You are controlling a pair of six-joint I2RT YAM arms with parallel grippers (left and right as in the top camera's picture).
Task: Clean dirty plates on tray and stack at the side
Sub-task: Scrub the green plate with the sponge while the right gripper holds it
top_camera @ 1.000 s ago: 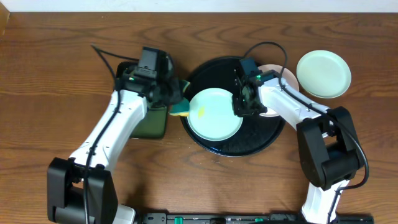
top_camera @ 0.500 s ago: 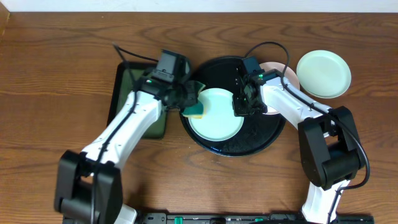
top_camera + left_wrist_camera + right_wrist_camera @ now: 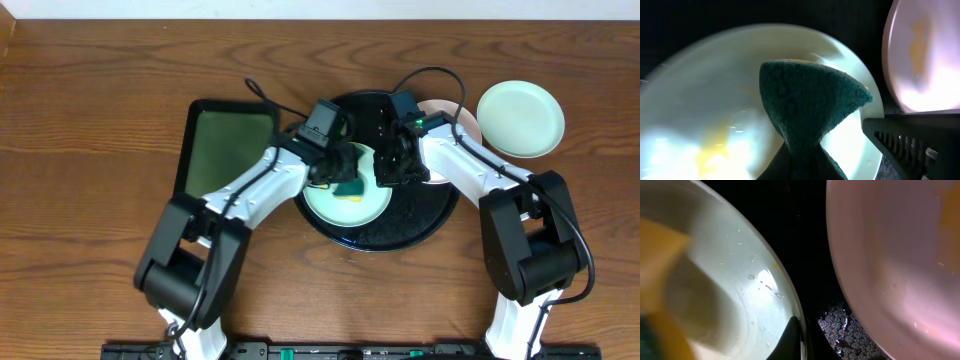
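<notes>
A pale mint plate (image 3: 330, 200) with a yellow smear lies on the round black tray (image 3: 400, 235). My left gripper (image 3: 348, 176) is shut on a green and yellow sponge (image 3: 807, 107) and presses it on that plate (image 3: 700, 95). My right gripper (image 3: 390, 172) is shut on the plate's right rim (image 3: 740, 290). A pale pink plate (image 3: 452, 118) with a yellow smear lies partly on the tray's right edge, mostly hidden by my right arm; it shows in the right wrist view (image 3: 895, 260). A second mint plate (image 3: 520, 118) rests on the bare wood at the right.
A rectangular dark green tray (image 3: 225, 145) lies left of the black tray. Black cables run from both wrists over the back of the tray. The wood tabletop (image 3: 90, 130) stretches to the left and front.
My left arm has swung right from the green tray, carrying the sponge onto the mint plate. The right gripper has closed on the plate's rim.
</notes>
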